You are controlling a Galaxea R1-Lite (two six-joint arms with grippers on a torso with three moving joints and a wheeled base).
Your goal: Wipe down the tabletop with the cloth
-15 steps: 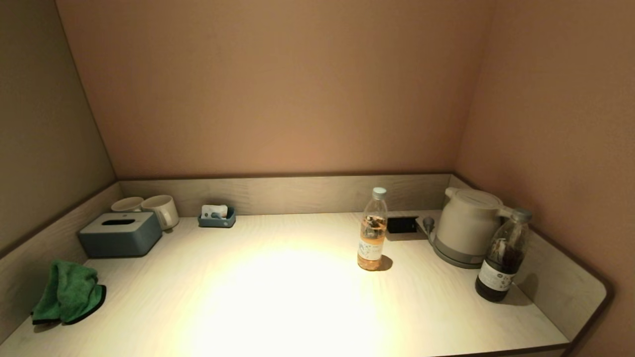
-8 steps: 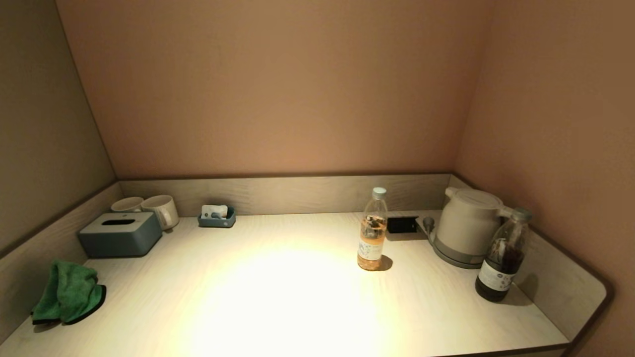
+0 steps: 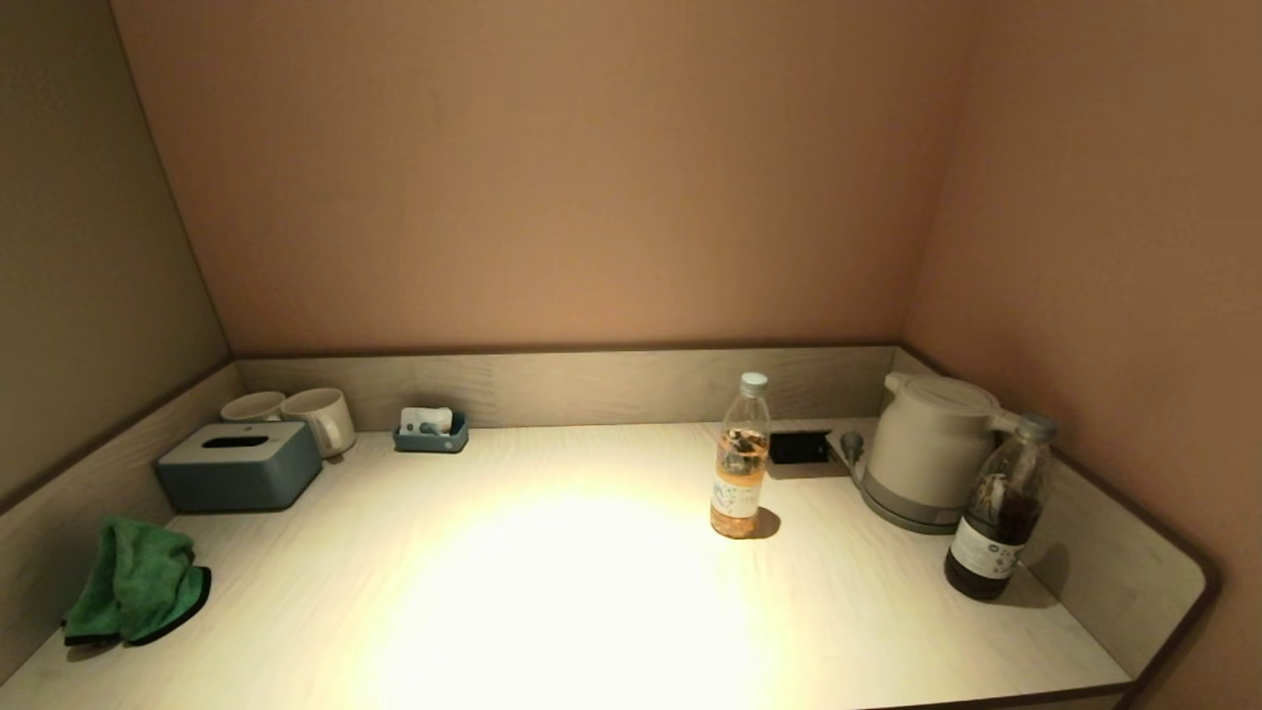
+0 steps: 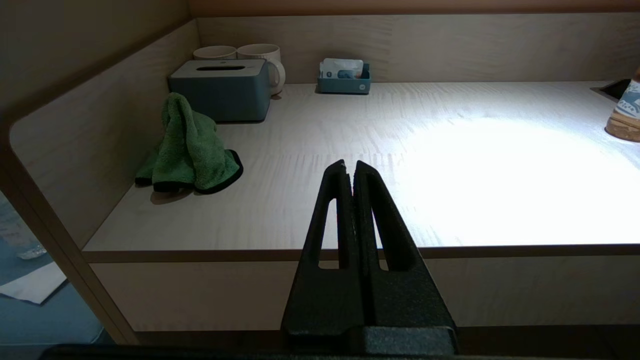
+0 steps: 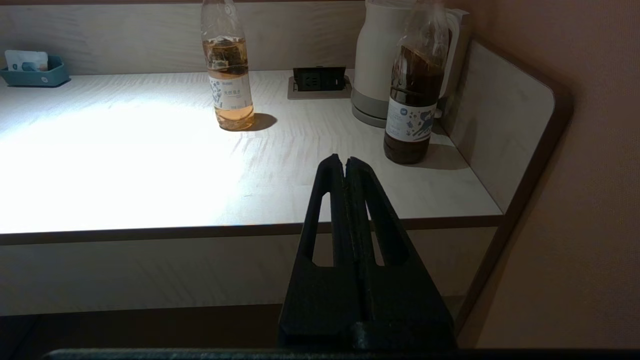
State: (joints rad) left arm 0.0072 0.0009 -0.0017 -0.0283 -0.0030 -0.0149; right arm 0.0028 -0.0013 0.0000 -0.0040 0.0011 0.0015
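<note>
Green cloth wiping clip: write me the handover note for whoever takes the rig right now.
Left pincer: shut, empty, held back in front of the table's near edge, not over the top.
Right pincer: shut, empty, likewise off the near edge on the right side.
Green cloth: bunched at the near-left corner of the tabletop, against the side panel, untouched.
In the wiping path: clear bottle mid-right, dark bottle and kettle at the right, tissue box and mugs back-left.
Done: nothing visible. Left: grasp the cloth, probably with the left arm, then wipe.

Fluffy terry cloth (image 3: 135, 582), pale matt wood-grain tabletop (image 3: 552, 582) (glare-lit), plastic bottles (image 3: 739, 457)
</note>
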